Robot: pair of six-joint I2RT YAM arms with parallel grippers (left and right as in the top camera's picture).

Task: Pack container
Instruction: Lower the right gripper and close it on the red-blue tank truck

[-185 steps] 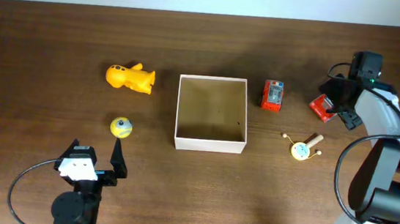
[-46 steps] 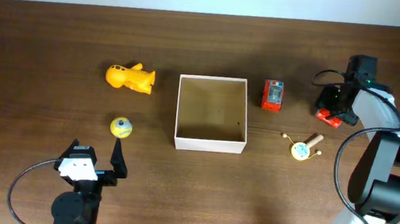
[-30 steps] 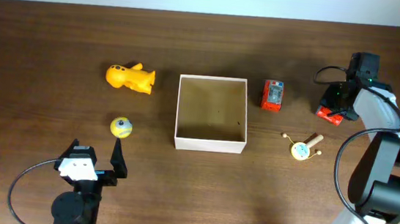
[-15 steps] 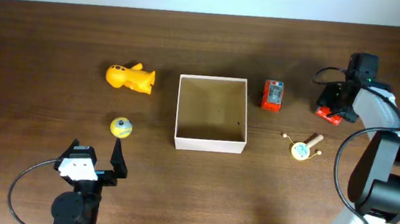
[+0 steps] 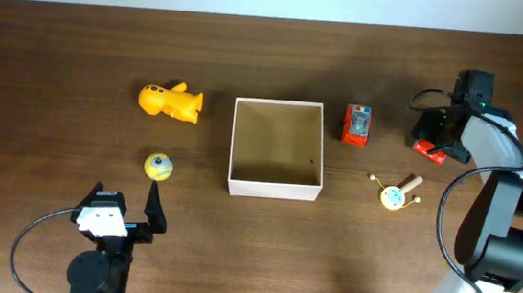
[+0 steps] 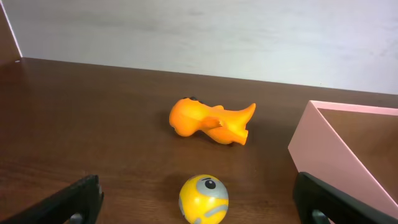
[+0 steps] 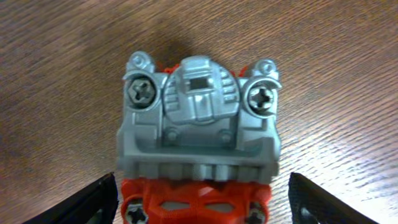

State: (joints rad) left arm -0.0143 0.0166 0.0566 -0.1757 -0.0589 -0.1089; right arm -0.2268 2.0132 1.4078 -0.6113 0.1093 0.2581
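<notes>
Toys at left, unpacked: orange figure point(image 5: 170, 102), yellow ball point(image 5: 159, 165). Left gripper point(image 5: 124, 201): idle, fingers spread, holding nothing. Container point(image 5: 274, 188): table centre, nothing inside. Right gripper point(image 5: 438, 139): fingers spread astride red-and-grey toy point(image 7: 200, 137), seemingly poised to grasp.

No legible text or labels anywhere

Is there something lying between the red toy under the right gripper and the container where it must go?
Yes. A second red toy lies between the red toy and the container, close to the container's wall and almost on the straight line. Carrying the toy lifted over it would probably avoid contact.
</notes>
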